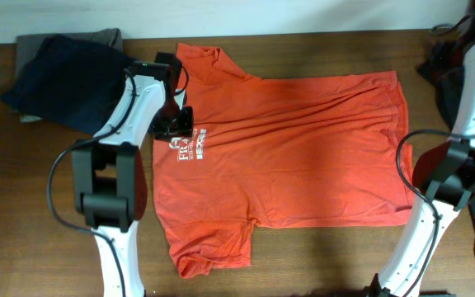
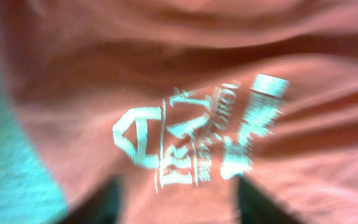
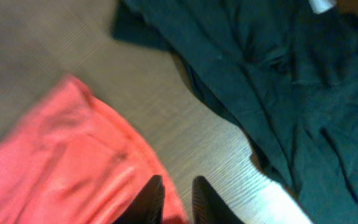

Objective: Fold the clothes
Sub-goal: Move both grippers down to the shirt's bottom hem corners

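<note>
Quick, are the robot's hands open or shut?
Left gripper: open above the red-orange cotton T-shirt, holding nothing.
Right gripper: slightly open, holding nothing.

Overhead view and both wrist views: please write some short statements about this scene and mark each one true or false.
1. The orange T-shirt lies spread on the table. True.
2. The white lettering sits near the right arm. False: it is beside the left end effector.
3. A dark pile of clothes also lies on the table. True.
4. The right end effector grips the shirt's hem. False: no cloth shows between its fingers.
5. The T-shirt is already folded in half. False: it lies spread out, unfolded.
</note>
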Robot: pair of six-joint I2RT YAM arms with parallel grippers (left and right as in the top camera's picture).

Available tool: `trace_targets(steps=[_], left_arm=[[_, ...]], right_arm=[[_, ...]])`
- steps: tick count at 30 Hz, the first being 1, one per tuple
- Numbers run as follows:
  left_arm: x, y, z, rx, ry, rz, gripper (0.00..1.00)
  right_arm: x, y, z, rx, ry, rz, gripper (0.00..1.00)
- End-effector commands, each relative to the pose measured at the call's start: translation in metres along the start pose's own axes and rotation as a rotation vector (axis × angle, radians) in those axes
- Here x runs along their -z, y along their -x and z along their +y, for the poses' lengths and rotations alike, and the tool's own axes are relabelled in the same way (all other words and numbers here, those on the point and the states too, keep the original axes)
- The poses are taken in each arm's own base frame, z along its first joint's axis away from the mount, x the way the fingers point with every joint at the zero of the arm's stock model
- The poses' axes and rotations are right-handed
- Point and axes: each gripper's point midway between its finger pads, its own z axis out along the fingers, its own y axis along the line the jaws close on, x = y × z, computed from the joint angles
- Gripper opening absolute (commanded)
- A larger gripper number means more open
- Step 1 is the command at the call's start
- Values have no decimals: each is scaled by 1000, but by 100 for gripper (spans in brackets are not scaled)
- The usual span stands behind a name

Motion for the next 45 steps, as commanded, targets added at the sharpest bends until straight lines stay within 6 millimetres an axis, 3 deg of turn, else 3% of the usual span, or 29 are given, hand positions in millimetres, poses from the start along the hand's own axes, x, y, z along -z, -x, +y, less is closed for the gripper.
trace_targets(steps=[1,5,6,7,9,10,15,20,28,32,38,45], left_arm=[[70,3,-11,-27,-18,-151,99],[108,-18,-10,-12,-24,-174,99],[118,-25,-10,1,-25,-177,99],[133,-35,-9,16,-28,-186,99],[149,-46,-8,18,-30,-207,99],[157,-51,-5,32,-18,-218,99],[196,-88,27,142,121,-261,99],[229,-121,31,152,110,-314,99],[287,-181,38,159,52,-503,99],[290,-224,38,210,-24,-546,99],[247,-271,18,173,-203,-485,99],[167,-298,14,211,-231,-241,95]], right_arm=[[61,8,12,-83,131,-64,27],[123,-1,20,-73,277,-104,28],[142,-2,29,-13,352,-127,61],[171,-6,38,-5,437,-151,68],[203,-11,41,7,506,-189,93],[219,-14,42,16,530,-211,99],[285,-38,39,75,575,-303,99],[326,-85,21,138,574,-292,99],[327,-187,-22,175,524,-153,99],[313,-239,-40,176,504,-88,99],[278,-291,-54,149,487,-21,99],[227,-312,-51,124,450,105,99]])
